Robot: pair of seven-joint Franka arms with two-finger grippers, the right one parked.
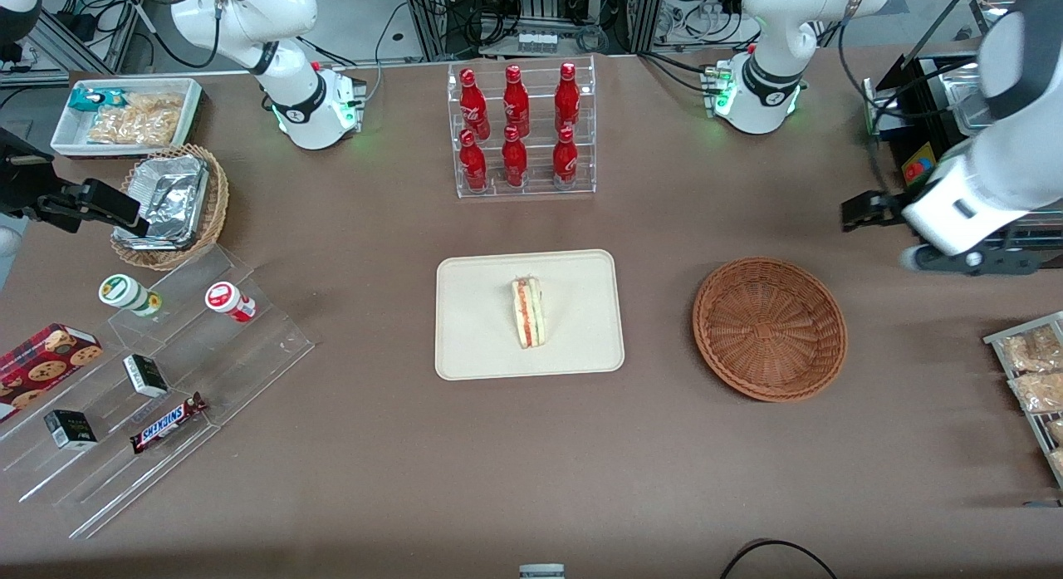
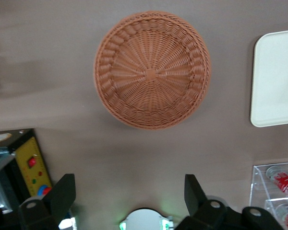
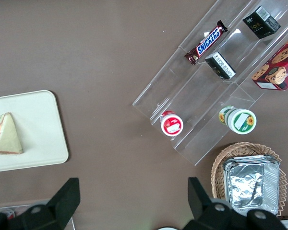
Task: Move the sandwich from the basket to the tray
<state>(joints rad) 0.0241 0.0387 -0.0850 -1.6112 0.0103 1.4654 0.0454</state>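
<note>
Fingers first: my gripper (image 2: 129, 194) has its two dark fingers (image 2: 62, 191) spread wide with nothing between them, and I see bare brown table and an arm's white base in the gap. I take the basket (image 2: 152, 70) as my landmark. The gripper hangs above the table just outside the basket's rim, on the side nearer the working arm's base, and clear of the weave. In the front view the gripper (image 1: 859, 209) sits farther from the camera than the basket (image 1: 769, 327) and a little toward the working arm's end of the table.

I find nothing in the basket; its woven floor shows bare in both views. The sandwich (image 1: 528, 312) lies on the tray (image 1: 465, 346), which sits beside the basket toward the parked arm's end, with a strip of table between them. The wedge rests near the tray's middle, its long filling edge running toward and away from the front camera.

So the sandwich lies past the basket from my fingers, well apart from them. I judge the placing done, and any coming move need only keep the arm away from the tray.
</note>
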